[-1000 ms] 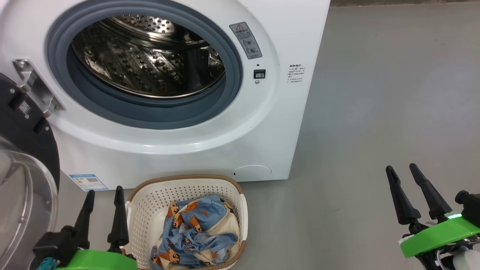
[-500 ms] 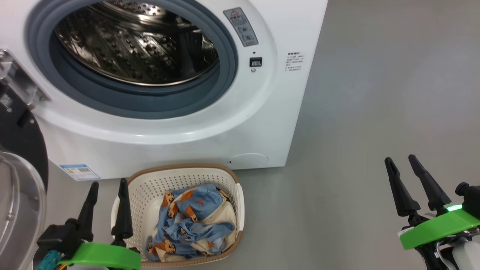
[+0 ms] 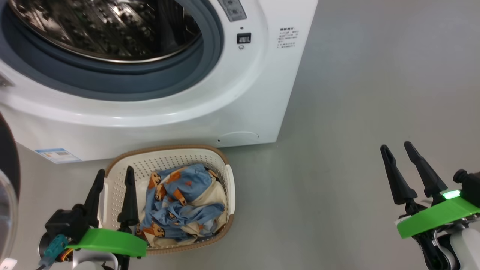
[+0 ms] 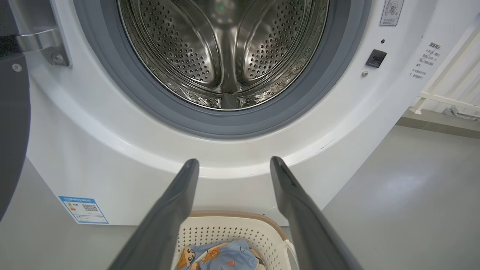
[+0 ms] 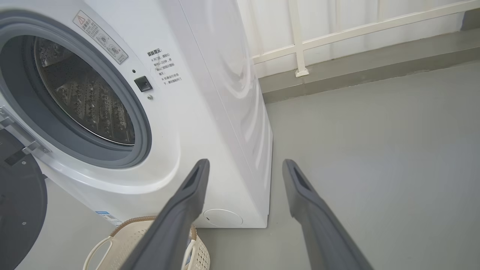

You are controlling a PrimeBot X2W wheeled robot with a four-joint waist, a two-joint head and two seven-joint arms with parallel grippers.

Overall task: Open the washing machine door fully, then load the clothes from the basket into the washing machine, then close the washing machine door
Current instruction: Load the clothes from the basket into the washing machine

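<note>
The white washing machine [image 3: 195, 108] stands with its door [image 3: 7, 180] swung open to the left, the steel drum [image 4: 225, 52] bare inside. On the floor in front sits the cream basket [image 3: 225, 176] holding the light-blue clothes [image 3: 183, 198] with orange-brown faces. My left gripper [image 3: 114, 176] is open over the basket's left edge, nothing between its fingers. My right gripper [image 3: 395, 150] is open too, far to the right above bare floor. In the left wrist view the basket [image 4: 232, 228] and clothes [image 4: 221, 257] lie below the open fingers [image 4: 180, 202].
Grey floor [image 3: 356, 93] spreads to the right of the machine. A white railing [image 5: 337, 33] and a low kerb run behind it. The open door's black rim [image 5: 18, 210] stands at the machine's left side, close to my left arm.
The head camera has tilted down and shifted, so the machine and basket slid up and left in the picture. Both grippers stay open and have moved a little lower.
</note>
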